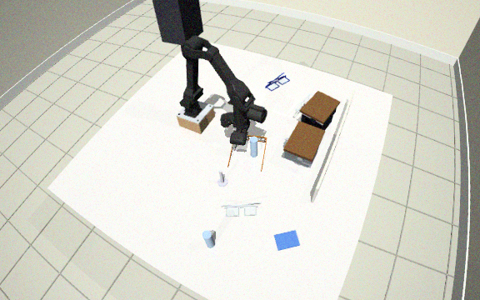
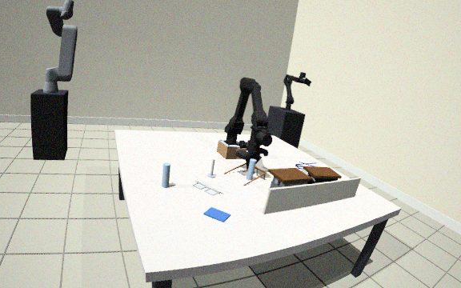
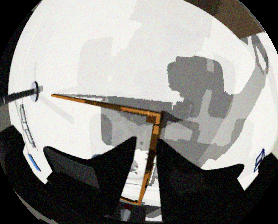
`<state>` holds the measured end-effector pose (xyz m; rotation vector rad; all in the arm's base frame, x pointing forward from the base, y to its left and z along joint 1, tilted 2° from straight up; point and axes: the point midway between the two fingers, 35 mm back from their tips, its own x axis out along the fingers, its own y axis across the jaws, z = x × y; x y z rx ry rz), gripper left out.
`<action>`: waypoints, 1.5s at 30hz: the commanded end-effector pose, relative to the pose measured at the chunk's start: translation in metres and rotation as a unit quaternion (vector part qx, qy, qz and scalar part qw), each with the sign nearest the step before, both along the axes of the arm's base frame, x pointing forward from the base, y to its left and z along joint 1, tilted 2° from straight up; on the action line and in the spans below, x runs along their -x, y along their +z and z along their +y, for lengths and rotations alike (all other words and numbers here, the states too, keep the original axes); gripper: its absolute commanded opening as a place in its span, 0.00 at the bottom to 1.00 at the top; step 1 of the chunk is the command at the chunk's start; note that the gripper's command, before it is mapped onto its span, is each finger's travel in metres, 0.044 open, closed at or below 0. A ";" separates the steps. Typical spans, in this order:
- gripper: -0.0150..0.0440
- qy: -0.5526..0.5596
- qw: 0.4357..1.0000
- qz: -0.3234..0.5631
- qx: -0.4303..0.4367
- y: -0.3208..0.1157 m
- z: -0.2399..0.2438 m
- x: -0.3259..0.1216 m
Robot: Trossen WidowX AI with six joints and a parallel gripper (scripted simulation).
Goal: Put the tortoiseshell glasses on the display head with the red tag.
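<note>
The orange-brown tortoiseshell glasses (image 1: 263, 154) (image 2: 234, 169) (image 3: 156, 129) are low at the table, with both temples spread out away from the arm's base. My gripper (image 1: 240, 147) (image 2: 251, 164) (image 3: 146, 142) points down at the front of the glasses. In the wrist view the front frame passes between the fingertips, with a gap beside it; the fingers are partly open. Two brown-topped display heads (image 1: 305, 141) (image 1: 321, 106) (image 2: 289, 175) (image 2: 322, 173) stand side by side at the right. No red tag can be made out on either.
A blue cylinder (image 1: 253, 147) (image 2: 251, 170) stands between the temples; another cylinder (image 1: 209, 239) (image 2: 166, 176) stands farther off. There are a small stand (image 1: 222, 182) (image 2: 211, 176), clear glasses, blue glasses, a blue pad (image 1: 287, 240) (image 2: 217, 214) and a low wall (image 2: 310, 195) beside the heads.
</note>
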<state>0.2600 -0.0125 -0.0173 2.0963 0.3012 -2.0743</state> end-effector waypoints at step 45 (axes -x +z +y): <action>0.25 0.043 0.999 -0.005 0.033 0.104 0.012 -0.012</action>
